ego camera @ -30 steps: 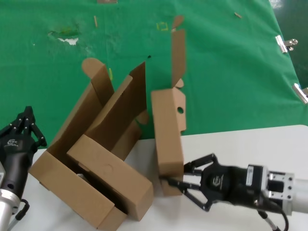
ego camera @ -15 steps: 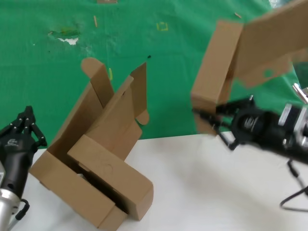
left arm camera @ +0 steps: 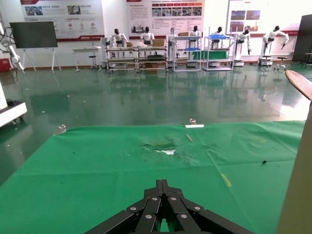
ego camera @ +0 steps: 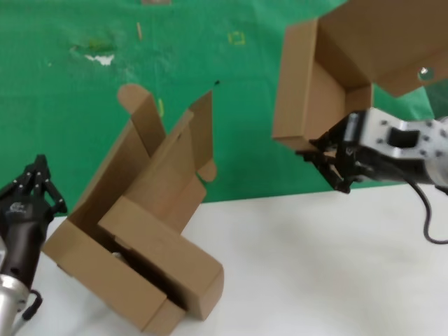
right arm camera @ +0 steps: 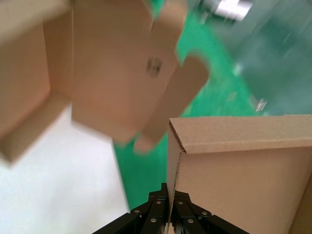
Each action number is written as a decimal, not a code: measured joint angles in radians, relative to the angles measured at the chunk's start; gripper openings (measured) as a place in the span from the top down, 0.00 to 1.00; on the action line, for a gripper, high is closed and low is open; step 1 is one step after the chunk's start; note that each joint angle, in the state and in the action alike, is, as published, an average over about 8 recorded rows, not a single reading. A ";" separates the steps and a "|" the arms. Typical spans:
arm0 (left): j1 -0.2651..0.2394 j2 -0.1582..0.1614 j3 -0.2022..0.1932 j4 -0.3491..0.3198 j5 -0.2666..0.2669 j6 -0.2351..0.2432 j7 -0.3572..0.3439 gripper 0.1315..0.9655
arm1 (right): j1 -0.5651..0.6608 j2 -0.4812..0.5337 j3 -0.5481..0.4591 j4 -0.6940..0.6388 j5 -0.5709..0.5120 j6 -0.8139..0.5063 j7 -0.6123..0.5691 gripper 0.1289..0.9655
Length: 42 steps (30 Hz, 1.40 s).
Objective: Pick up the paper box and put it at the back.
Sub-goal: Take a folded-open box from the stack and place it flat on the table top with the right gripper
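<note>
The paper box (ego camera: 311, 84) is an open brown cardboard mailer, held in the air above the green cloth (ego camera: 210, 70) at the right; its lid has a small round hole (ego camera: 423, 73). My right gripper (ego camera: 318, 150) is shut on the box's lower wall edge. In the right wrist view the jaws (right arm camera: 169, 191) pinch the thin cardboard wall (right arm camera: 234, 165). My left gripper (ego camera: 38, 175) sits shut and empty at the left edge, beside the other boxes; the left wrist view shows it (left arm camera: 163, 184) closed over the green cloth (left arm camera: 97, 165).
Two other open brown cardboard boxes (ego camera: 140, 231) lie nested at the left, across the border of green cloth and white tabletop (ego camera: 315, 266). They show in the right wrist view (right arm camera: 112, 68) too. Stains and scraps (ego camera: 98, 52) mark the cloth's far left.
My right gripper has lifted the paper box off the table edge and carried it up and to the right over the green cloth, tilting it open. The left arm has not moved.
</note>
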 joint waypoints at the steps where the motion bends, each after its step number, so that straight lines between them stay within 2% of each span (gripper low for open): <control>1: 0.000 0.000 0.000 0.000 0.000 0.000 0.000 0.99 | 0.046 -0.015 -0.040 -0.010 -0.045 -0.045 0.032 0.99; 6: 0.000 0.000 0.000 0.000 0.000 0.000 0.000 0.99 | 0.274 -0.097 -0.262 -0.070 -0.262 -0.276 0.191 0.99; 11: 0.000 0.000 0.000 0.000 0.000 0.000 0.000 0.99 | 0.470 -0.177 -0.478 -0.138 -0.404 -0.461 0.317 0.99; 14: 0.000 0.000 0.000 0.000 0.000 0.000 0.000 0.99 | 0.538 -0.226 -0.572 -0.182 -0.457 -0.518 0.359 0.99; 17: 0.000 0.000 0.000 0.000 0.000 0.000 0.000 0.99 | 0.554 -0.285 -0.625 -0.230 -0.520 -0.541 0.371 0.99; 22: 0.000 0.000 0.000 0.000 0.000 0.000 0.000 0.99 | 0.497 -0.393 -0.638 -0.318 -0.643 -0.534 0.353 0.99; 30: 0.000 0.000 0.000 0.000 0.000 0.000 0.000 0.99 | 0.386 -0.531 -0.593 -0.470 -0.783 -0.465 0.301 0.99; 42: 0.000 0.000 0.000 0.000 0.000 0.000 0.000 0.99 | 0.254 -0.604 -0.493 -0.606 -0.917 -0.339 0.223 0.99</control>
